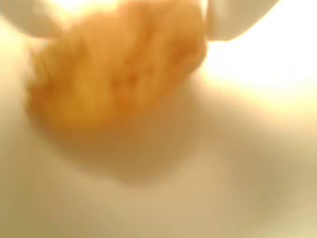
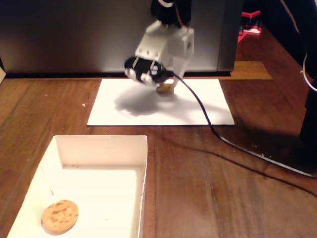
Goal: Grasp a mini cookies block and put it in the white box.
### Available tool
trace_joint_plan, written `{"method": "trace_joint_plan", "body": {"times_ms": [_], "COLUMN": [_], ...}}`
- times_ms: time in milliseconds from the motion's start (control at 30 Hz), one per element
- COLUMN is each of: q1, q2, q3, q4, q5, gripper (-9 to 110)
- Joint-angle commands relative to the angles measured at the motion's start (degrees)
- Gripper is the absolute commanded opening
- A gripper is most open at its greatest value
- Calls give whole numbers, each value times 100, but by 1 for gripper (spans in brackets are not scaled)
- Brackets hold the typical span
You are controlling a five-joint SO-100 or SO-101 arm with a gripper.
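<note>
- While the white two-finger gripper is lowered over the flat white paper sheet at the far side of the table, a small round golden-brown cookie sits right at its tips, touching or nearly touching the sheet.
- In the wrist view the cookie is a blurred orange mass filling the upper middle, between two pale finger shapes at the top corners, so it lies directly between the jaws, not off to a side.
- Whether the jaws are clenched on the cookie or only straddling it cannot be told from either view.
- The cookie looks roughly round, with no clear long axis.
- The shallow white cardboard box stands at the near left, well apart from the gripper, and already holds another round brown cookie in its near left corner.
- The surface is a dark brown wooden table; a black cable trails from the arm toward the near right.
- Behind stands a dark panel.
</note>
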Motion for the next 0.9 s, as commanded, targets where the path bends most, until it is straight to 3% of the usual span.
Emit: {"method": "trace_joint_plan", "body": {"times_ms": [0, 200, 367, 867], "q1": [26, -35, -70, 167], "q2": [1661, 1942, 1389, -44], "q3": [-492, -650, -633, -659], "q4": [123, 325, 378, 378], "q5": [-70, -176, -272, -132], "gripper": [8, 9, 25, 34]}}
